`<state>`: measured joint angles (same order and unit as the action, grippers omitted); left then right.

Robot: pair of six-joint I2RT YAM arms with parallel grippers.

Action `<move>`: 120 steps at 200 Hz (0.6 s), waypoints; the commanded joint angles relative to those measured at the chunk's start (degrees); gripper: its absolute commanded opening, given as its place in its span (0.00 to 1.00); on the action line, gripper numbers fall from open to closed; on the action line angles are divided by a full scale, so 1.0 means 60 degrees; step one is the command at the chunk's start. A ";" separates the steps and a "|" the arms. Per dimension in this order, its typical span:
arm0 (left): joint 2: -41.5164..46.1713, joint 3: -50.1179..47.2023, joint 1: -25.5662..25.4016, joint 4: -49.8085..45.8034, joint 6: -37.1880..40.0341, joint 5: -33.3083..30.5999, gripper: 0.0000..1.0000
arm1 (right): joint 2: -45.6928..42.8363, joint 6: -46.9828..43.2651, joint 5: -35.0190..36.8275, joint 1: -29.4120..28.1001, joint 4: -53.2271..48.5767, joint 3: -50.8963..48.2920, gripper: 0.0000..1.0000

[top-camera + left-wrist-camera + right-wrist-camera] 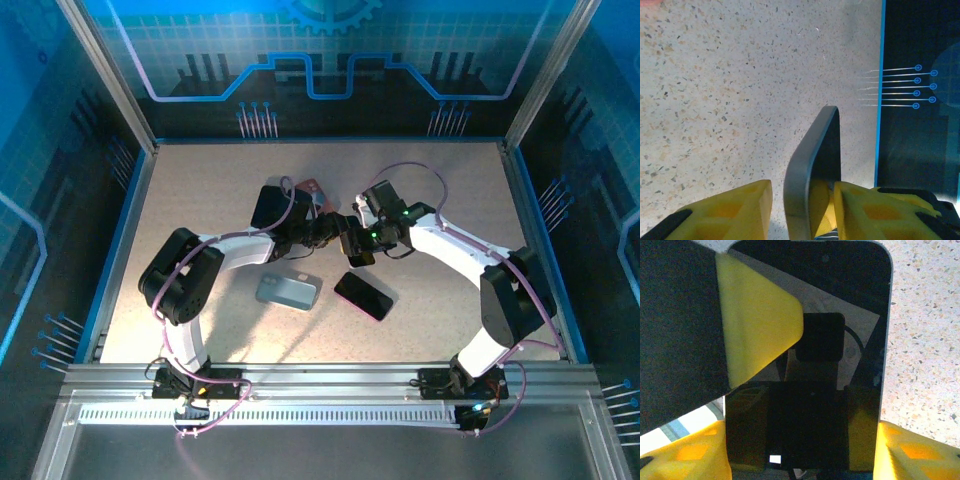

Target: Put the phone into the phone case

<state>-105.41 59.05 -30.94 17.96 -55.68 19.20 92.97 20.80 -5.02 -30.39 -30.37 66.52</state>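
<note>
My right pincer [802,452] pinches the phone [840,365] across its width, one yellow pad on each long edge. The dark screen faces my wrist camera and the top end points to 12 o'clock. My left pincer [802,200] stands spread around the same phone, which my left wrist sees edge-on as a thin grey strip. The pad at 3 o'clock lies against it, while a sliver of table [200,200] shows between it and the pad at 9 o'clock. From my right wrist, one of those left fingers [760,325] lies over the glass at 10 o'clock. From above, the phone hangs over the middle of the table between my two wrists. A grey-blue slab [287,291] lies flat at 7 o'clock of it, and a black slab [363,295] at 6 o'clock. The two lie near each other but apart, and I cannot tell which of them is the case. A reddish object [312,187] peeks out at 11 o'clock, behind my left wrist.
</note>
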 commanded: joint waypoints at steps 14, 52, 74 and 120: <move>-0.0303 0.0350 -0.0079 0.0163 -0.0140 0.0125 0.34 | -0.0204 0.0136 -0.0248 -0.0193 0.0242 0.0324 0.50; -0.0422 0.0411 -0.0074 0.0171 -0.0183 0.0125 0.24 | -0.0232 0.0195 -0.0330 -0.0237 0.0272 0.0353 0.51; -0.0472 0.0440 -0.0077 0.0205 -0.0223 0.0140 0.19 | -0.0246 0.0224 -0.0391 -0.0237 0.0286 0.0368 0.51; -0.0516 0.0428 -0.0055 0.0232 -0.0264 0.0096 0.00 | -0.0231 0.0254 -0.0393 -0.0226 0.0328 0.0313 0.50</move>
<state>-107.79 60.51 -30.98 19.33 -56.88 19.38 92.84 22.26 -6.70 -31.33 -29.47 67.05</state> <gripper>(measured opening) 0.122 0.588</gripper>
